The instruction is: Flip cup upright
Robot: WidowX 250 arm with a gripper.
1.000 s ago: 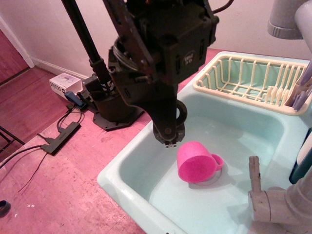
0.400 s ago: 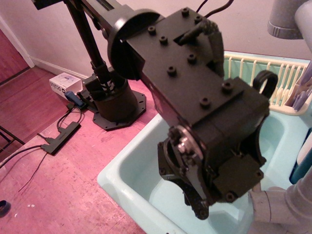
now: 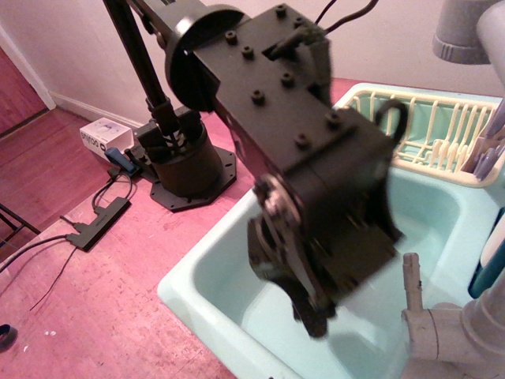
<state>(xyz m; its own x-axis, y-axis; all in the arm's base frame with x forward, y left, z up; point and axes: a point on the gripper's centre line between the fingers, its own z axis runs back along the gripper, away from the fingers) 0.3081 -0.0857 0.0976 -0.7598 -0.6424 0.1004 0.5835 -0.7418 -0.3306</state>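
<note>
The pink cup is hidden behind my arm; none of the cup shows in the view. My black wrist housing [image 3: 316, 189] fills the middle of the view, over the light teal sink [image 3: 197, 288]. My gripper [image 3: 313, 320] points down into the basin at the lower centre. It is blurred by motion and mostly covered by the wrist, so I cannot tell how its jaws stand or whether they hold anything.
A cream dish rack [image 3: 442, 126] sits at the sink's far right. A grey faucet [image 3: 442, 332] stands at the lower right, close to my gripper. The arm's black base [image 3: 185, 166] stands on the pink tabletop, beside a power strip [image 3: 99, 223] and a white box [image 3: 102, 134].
One second ago the cup lay on its side in the basin, right of my gripper. My arm has since swung in front of it, and the wrist has shifted a little left.
</note>
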